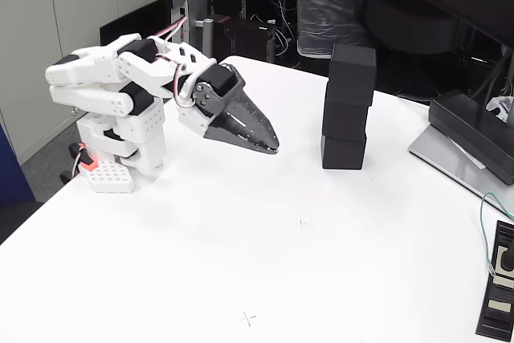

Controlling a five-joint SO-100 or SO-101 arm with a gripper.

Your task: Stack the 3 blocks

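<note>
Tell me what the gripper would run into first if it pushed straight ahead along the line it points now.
The gripper points down and to the right in the fixed view, so it would likely meet the white table first, short of the stacked blocks. Depth is hard to judge.

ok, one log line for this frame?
blocks: three stacked, slightly uneven | gripper: shut, empty, left of stack, apart | table: white | stage: stack done

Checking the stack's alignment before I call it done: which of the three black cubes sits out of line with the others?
The top cube: it sits shifted to the right, overhanging the middle cube, which lines up closely with the bottom cube.
</note>
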